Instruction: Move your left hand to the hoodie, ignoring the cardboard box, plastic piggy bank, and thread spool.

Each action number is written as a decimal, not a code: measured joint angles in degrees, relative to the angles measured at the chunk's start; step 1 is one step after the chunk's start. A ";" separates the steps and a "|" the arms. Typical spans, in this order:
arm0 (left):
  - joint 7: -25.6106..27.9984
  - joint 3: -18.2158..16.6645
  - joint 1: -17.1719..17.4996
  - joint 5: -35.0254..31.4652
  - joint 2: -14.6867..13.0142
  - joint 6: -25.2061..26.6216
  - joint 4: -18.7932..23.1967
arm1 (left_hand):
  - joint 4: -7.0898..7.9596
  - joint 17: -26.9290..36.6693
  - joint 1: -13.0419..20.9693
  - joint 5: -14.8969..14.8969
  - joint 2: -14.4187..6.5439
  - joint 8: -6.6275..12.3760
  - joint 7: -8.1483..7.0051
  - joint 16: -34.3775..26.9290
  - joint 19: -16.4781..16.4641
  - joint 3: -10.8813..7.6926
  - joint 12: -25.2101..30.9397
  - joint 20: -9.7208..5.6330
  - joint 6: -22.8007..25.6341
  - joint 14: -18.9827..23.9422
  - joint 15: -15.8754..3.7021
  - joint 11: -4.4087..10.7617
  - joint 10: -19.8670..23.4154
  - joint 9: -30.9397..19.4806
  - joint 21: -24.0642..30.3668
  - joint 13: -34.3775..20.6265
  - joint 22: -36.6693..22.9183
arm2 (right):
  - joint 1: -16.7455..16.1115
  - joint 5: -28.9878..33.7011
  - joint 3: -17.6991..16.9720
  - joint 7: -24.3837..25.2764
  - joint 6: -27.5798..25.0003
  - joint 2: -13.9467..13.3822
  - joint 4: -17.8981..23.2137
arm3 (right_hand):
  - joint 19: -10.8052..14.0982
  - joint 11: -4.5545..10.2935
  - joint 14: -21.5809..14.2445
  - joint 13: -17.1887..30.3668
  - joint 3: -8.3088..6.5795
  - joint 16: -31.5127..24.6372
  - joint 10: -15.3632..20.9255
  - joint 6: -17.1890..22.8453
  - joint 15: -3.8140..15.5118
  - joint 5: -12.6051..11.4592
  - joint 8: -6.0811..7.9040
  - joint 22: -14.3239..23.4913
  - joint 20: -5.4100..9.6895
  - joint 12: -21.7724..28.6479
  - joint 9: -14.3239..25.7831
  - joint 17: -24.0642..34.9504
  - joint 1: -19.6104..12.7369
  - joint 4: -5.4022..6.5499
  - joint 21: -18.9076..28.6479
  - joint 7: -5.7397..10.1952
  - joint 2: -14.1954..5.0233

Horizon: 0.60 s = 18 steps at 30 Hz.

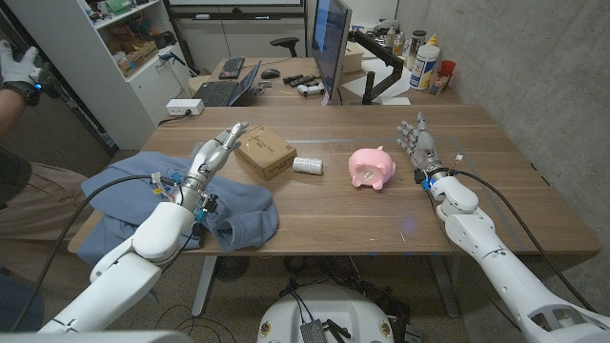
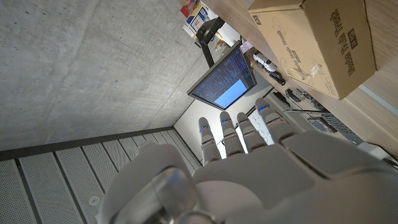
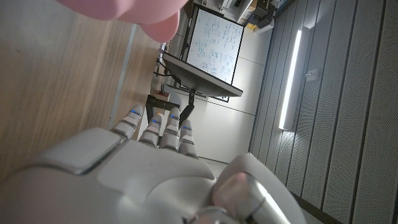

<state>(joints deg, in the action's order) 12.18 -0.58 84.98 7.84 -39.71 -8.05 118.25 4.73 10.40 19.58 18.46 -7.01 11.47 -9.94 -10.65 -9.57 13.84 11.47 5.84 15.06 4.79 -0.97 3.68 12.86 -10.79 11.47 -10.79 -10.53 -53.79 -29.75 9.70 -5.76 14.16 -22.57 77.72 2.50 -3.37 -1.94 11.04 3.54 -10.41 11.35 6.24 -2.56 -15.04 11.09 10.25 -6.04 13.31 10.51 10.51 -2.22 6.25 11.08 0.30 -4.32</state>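
A blue hoodie [image 1: 133, 195] lies crumpled on the table's left part. My left hand [image 1: 212, 157] hovers over the hoodie's right edge, fingers apart and reaching toward the cardboard box [image 1: 266, 151], holding nothing; the left wrist view shows the same fingers [image 2: 239, 134] straight and the box [image 2: 311, 37] close ahead. A white thread spool [image 1: 307, 166] lies right of the box, and a pink piggy bank [image 1: 372, 169] stands at mid-table. My right hand [image 1: 416, 143] stands to the right of the piggy bank, fingers straight, empty; the piggy bank [image 3: 134, 12] also appears in the right wrist view.
A second desk behind carries a monitor [image 1: 330, 43], a laptop [image 1: 227, 89], bottles [image 1: 424, 62] and small items. A white shelf [image 1: 105, 48] stands at back left. A person's gloved hand [image 1: 19, 69] shows at the left edge. Bare tabletop [image 1: 381, 219] lies at front.
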 measured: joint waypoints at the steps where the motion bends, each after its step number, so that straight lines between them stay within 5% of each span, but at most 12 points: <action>1: 0.00 -0.54 0.62 -0.76 0.32 0.39 0.54 | 0.00 0.00 0.15 0.00 0.15 0.00 0.01 0.00 0.00 0.00 0.00 0.00 0.01 0.00 0.00 0.00 0.00 0.00 0.00 0.00 0.00 | -0.05 -0.02 -0.02 0.00 0.01 -0.04 0.04 | 0.00 0.00 0.00 0.00 0.00 0.00 0.00 0.00 0.00 0.00 0.00 0.00 0.00 0.00 0.00 0.00 0.00 0.00 0.00 0.00 0.00; 18: -1.33 -4.80 5.12 -7.68 3.36 2.88 4.94 | 0.00 0.01 0.86 0.00 0.02 0.00 0.11 0.49 1.95 0.00 -1.16 -0.30 0.72 -2.94 -0.91 1.49 -4.57 0.00 -0.28 0.00 0.00 | -0.77 -0.12 -0.27 0.23 0.41 -0.58 1.17 | -0.21 0.89 0.40 0.00 0.00 0.00 0.89 1.65 0.84 0.00 0.00 0.00 0.21 0.44 0.00 0.00 0.00 0.00 0.00 -0.61 0.00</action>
<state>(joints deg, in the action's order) 10.85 -5.37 90.10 0.16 -36.34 -5.17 123.19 4.73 10.41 20.45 18.46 -6.99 11.47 -9.83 -10.16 -7.62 13.84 10.31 5.54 15.78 1.84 -1.88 5.16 8.29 -10.79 11.19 -10.79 -10.53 -54.56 -29.87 9.43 -5.52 14.57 -23.15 78.89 2.29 -2.48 -1.54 11.03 3.54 -10.41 12.25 7.90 -1.72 -15.04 11.09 10.25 -5.83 13.75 10.51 10.51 -2.22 6.25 11.08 -0.30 -4.32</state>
